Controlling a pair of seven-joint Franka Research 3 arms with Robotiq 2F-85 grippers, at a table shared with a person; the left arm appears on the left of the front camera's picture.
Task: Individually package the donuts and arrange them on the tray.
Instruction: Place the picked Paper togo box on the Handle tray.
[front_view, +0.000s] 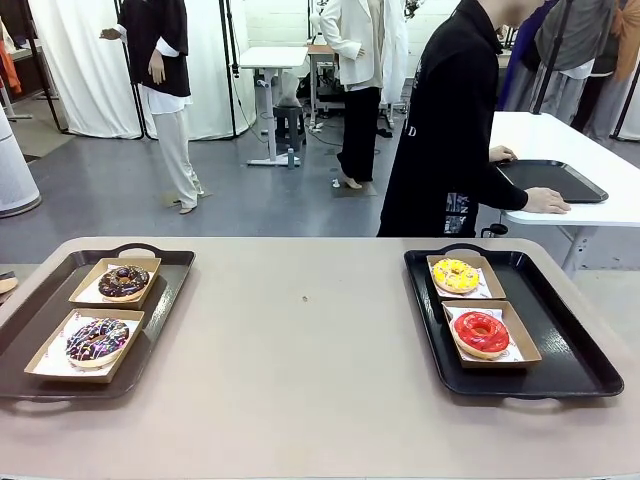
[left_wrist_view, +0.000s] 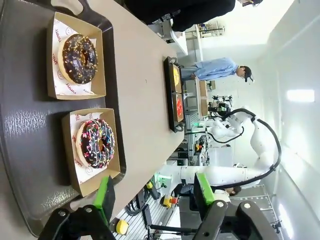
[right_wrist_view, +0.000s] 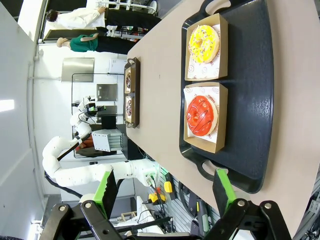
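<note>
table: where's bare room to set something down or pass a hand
The wide tan table strip between the left tray and right tray is bare. The right tray's outer half beside its two boxes is free. The left tray's outer half beside its two boxes is free too.

bright even indoor light, sharp frames, soft shadows.

Glossy red donut (front_view: 481, 332); cardboard boxes (front_view: 492, 335); black tray (front_view: 570, 350).

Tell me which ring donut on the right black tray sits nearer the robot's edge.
The glossy red ring donut, in the nearer cardboard box; the yellow sprinkled ring donut sits behind it, toward the person.
</note>
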